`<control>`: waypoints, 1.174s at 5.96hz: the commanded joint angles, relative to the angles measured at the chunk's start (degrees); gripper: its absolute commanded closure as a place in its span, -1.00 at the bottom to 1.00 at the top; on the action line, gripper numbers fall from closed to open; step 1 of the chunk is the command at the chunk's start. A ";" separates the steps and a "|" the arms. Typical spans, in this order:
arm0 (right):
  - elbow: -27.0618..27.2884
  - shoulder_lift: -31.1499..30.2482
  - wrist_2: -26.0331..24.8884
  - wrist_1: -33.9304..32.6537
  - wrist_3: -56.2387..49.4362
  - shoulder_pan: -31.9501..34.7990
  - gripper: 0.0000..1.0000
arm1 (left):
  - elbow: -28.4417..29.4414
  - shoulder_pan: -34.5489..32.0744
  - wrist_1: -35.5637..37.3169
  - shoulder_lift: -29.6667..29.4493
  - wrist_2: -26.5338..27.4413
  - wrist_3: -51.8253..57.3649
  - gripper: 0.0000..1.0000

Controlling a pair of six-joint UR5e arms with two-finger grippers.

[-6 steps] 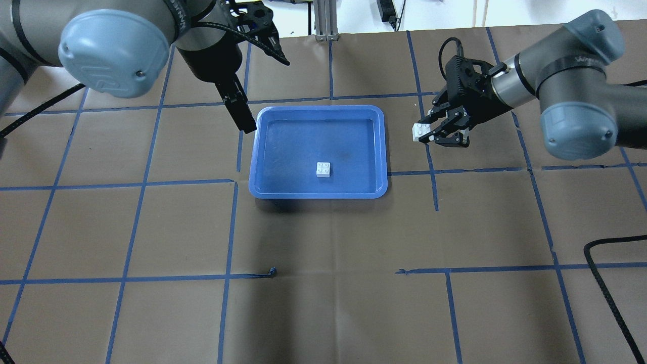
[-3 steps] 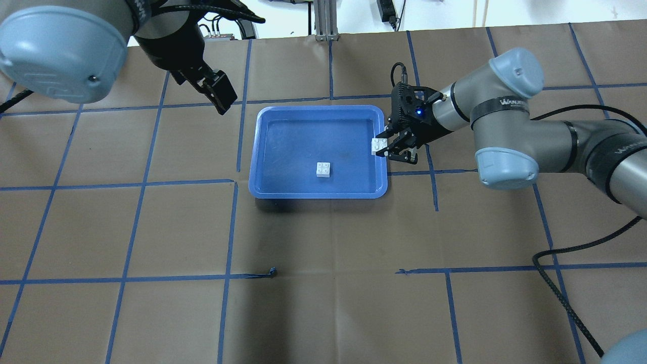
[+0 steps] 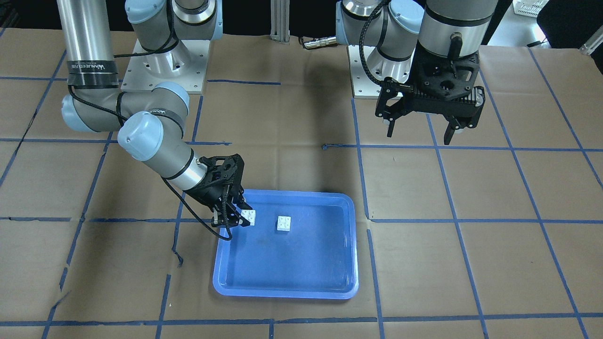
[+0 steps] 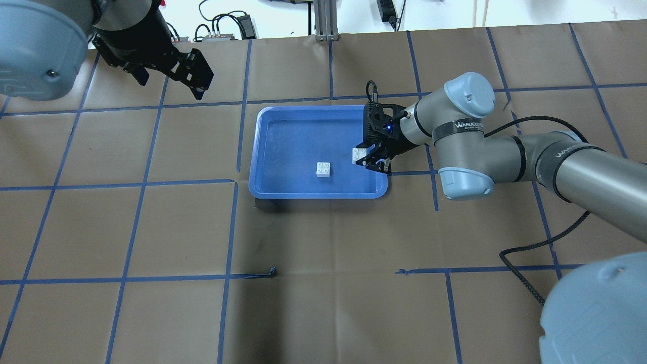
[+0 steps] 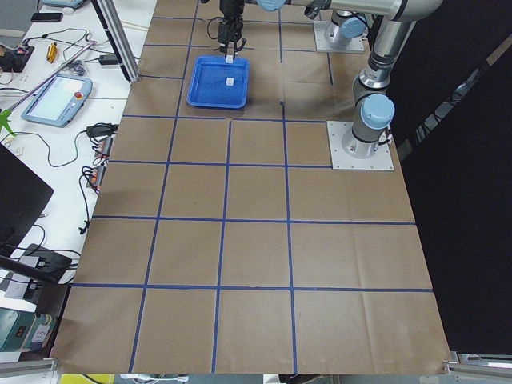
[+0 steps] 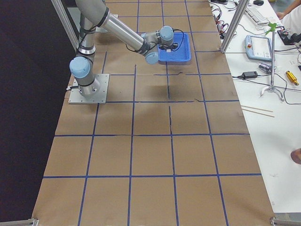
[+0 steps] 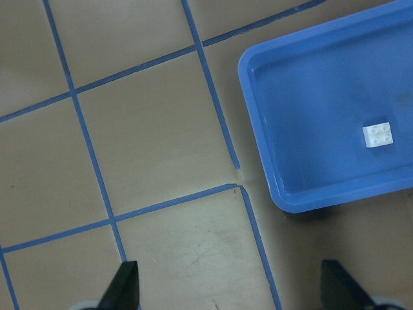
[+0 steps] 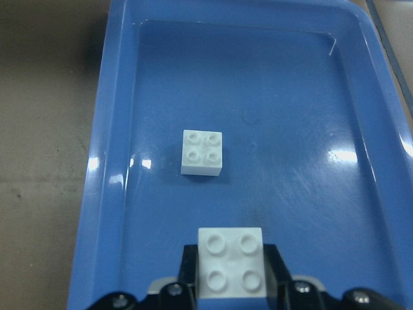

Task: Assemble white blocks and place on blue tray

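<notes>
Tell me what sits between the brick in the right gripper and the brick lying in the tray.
Nothing: only bare floor of the blue tray separates the held brick from the loose brick, clearest in the right wrist view.

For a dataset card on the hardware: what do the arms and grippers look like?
The left arm and right arm are silver-grey tubes with pale blue joint caps and black bands, white-lettered on the right arm, which trails a black cable. The left gripper and right gripper are black, each with two slim fingers; the right one shows a blue light.
</notes>
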 commanded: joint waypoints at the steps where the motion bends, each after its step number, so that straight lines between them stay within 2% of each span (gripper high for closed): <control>1: -0.34 3.00 -0.09 -4.22 2.40 1.24 0.43 | -0.17 0.14 0.21 0.26 0.06 -0.29 -0.98; 3: -0.43 4.58 0.00 -5.79 2.59 1.77 0.43 | -0.87 0.31 5.46 0.26 -0.02 -8.67 -0.97; 4: -0.52 5.38 -0.09 -6.24 2.68 2.64 0.43 | -1.05 0.32 5.31 0.18 -0.02 -12.47 -0.98; 7: -1.39 6.17 -0.09 -6.34 4.25 3.79 0.43 | -1.05 0.93 4.95 0.44 -0.11 -13.04 -0.98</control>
